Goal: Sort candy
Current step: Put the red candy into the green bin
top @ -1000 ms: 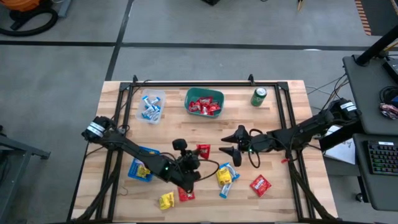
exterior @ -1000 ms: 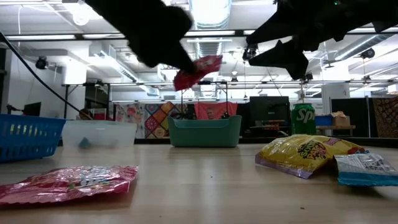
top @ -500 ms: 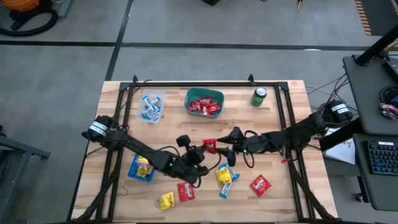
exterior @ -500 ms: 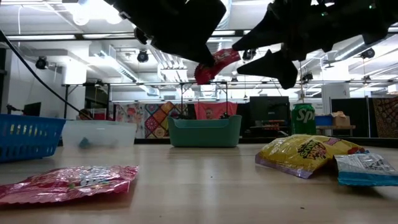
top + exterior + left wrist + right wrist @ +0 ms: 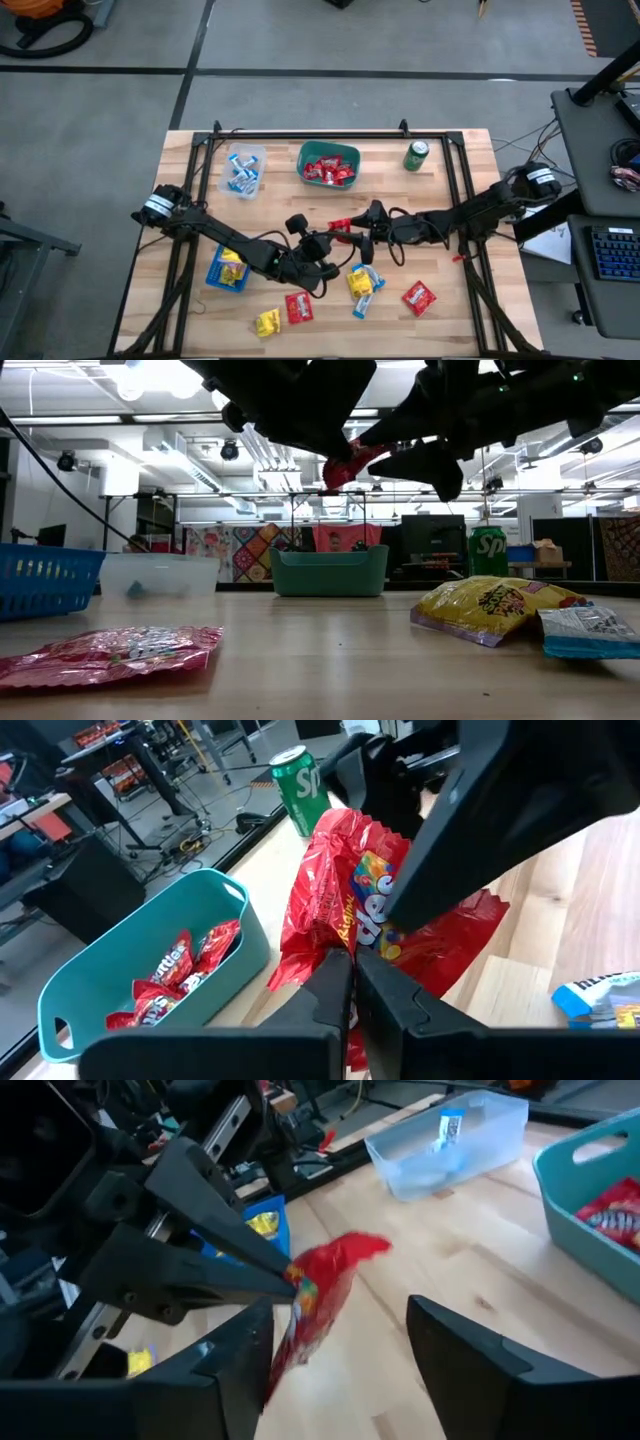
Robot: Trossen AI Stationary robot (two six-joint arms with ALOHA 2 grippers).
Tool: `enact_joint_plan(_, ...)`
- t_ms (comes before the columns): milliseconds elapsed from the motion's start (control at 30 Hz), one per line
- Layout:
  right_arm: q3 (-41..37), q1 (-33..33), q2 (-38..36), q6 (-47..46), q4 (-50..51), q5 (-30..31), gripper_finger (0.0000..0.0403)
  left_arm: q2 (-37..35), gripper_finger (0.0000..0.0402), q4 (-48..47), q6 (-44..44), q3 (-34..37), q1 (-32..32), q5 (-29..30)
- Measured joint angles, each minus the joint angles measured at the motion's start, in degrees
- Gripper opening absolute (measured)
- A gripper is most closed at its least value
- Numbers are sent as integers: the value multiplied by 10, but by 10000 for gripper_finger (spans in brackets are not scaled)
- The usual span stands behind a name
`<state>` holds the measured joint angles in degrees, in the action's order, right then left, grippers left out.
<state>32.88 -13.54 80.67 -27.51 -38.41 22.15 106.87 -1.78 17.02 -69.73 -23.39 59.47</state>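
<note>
Mid-table, right fingers [image 5: 357, 234] now straddling red packet [image 5: 340, 225]

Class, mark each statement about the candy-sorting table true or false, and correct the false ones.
1. The left gripper is shut on a red packet. True.
2. The teal bin holds yellow packets. False: it holds red ones.
3. The right gripper is open with its fingers either side of the held packet. True.
4. The green can lies on its side in the clear tub. False: it stands upright on the table, right of the teal bin.
5. The held packet rests on the table. False: it hangs in the air.
</note>
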Motion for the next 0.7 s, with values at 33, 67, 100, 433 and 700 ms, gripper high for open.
enact_joint_plan(33, 4, 0, 2, 6, 0, 2, 207, 0, 0, 2, 0, 0, 0, 0)
enact_joint_plan(67, 6, 0, 5, 13, 0, 4, 198, 0, 0, 2, 0, 0, 0, 0)
enact_joint_plan(100, 9, 2, 7, 16, 2, 4, 187, 0, 0, 2, 0, 0, 0, 0)
enact_joint_plan(433, 15, 9, 8, 31, 5, 4, 25, 0, 0, 2, -1, 0, 0, 1)
enact_joint_plan(700, 16, 19, -2, 42, 17, -1, 20, -5, 0, -41, -5, 0, 0, 2)
